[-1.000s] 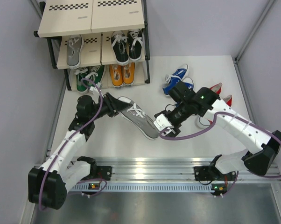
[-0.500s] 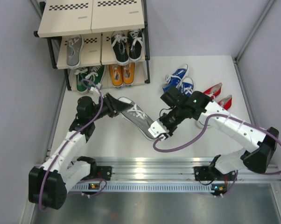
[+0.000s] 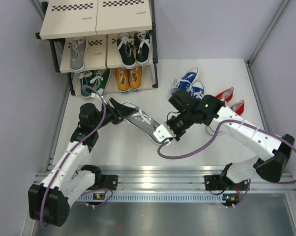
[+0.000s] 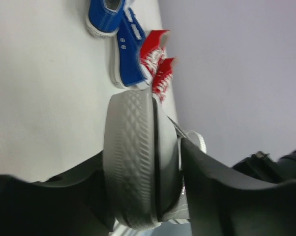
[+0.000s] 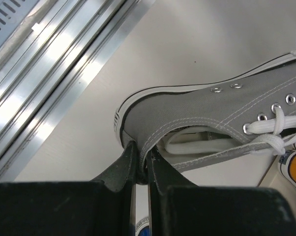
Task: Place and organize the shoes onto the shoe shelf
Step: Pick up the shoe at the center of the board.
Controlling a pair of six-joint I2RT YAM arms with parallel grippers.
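Top external view: both arms bend inward over the worktop [image 3: 113, 155] and share one grey shoe [image 3: 144, 123], which lies diagonally between them, in front of the shelf [image 3: 96, 19]. The left arm rises from its base, with its wrist turned right. The left fingers [image 4: 222, 196] open around the toe end, tread showing between them. The right arm folds at the wrist near the blue pair [image 3: 187, 84] and angles down-left. The right fingers [image 5: 119, 169], nearly together, pinch the heel collar.
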